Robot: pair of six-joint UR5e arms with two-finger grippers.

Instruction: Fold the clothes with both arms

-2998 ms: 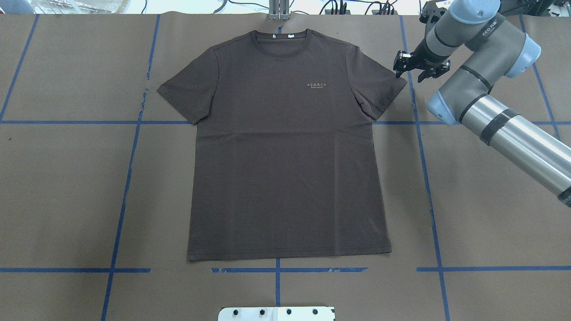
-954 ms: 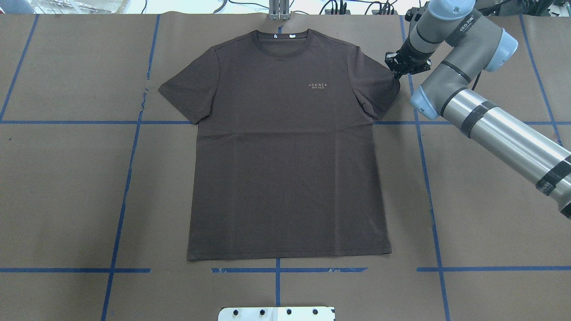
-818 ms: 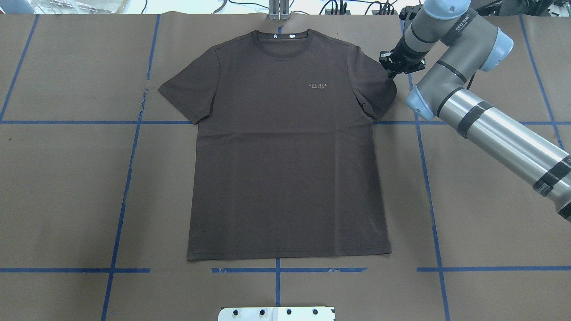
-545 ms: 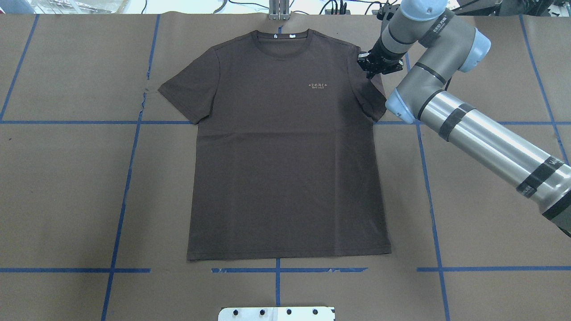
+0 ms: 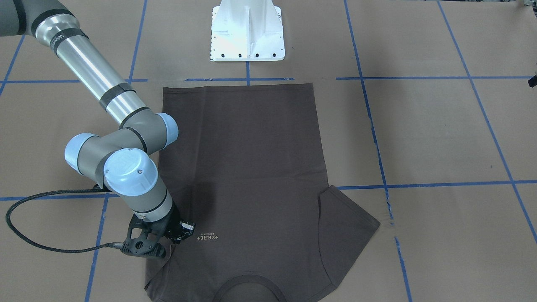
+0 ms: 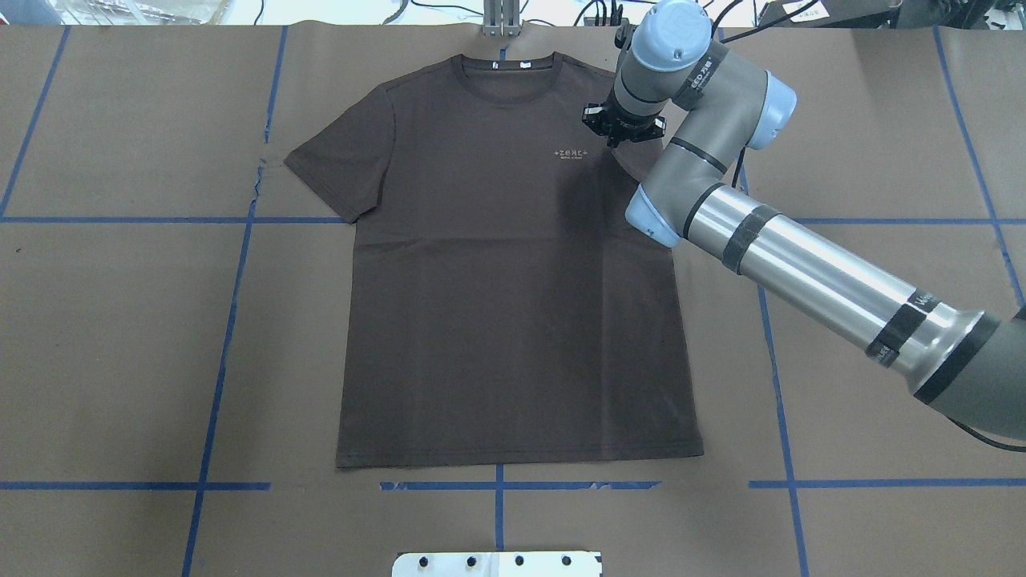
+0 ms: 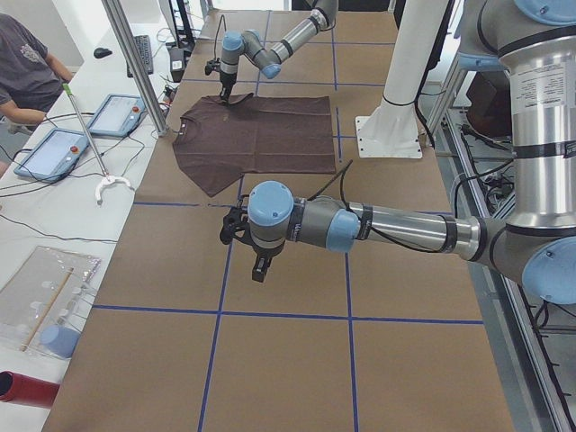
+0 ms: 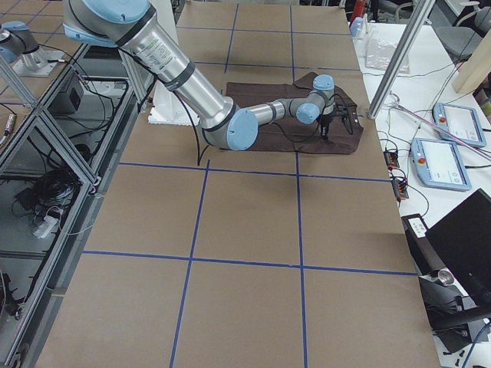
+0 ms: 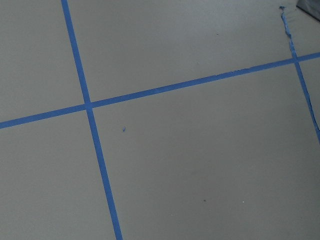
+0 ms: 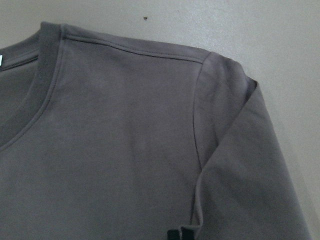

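Observation:
The dark brown T-shirt (image 6: 497, 304) lies flat, front up, collar (image 6: 501, 80) at the far edge. My right gripper (image 6: 613, 138) is shut on the hem of the shirt's right sleeve and holds it over the chest, just right of the pale print (image 6: 571, 153). The right wrist view shows the black fingertips (image 10: 179, 234) pinching the folded-in sleeve fabric (image 10: 240, 180). The other sleeve (image 6: 337, 168) lies spread out. My left gripper (image 7: 259, 270) shows only in the exterior left view, hovering over bare paper away from the shirt; I cannot tell whether it is open.
The table is covered in brown paper with blue tape lines (image 6: 232, 304). The white pedestal base (image 5: 247, 33) stands at the robot's side, near the shirt's hem. An operator (image 7: 27, 63) and tablets sit beyond the far edge.
My right gripper has shut on the right sleeve's edge and carried it leftward across the shirt to beside the print. The sleeve now lies folded in.

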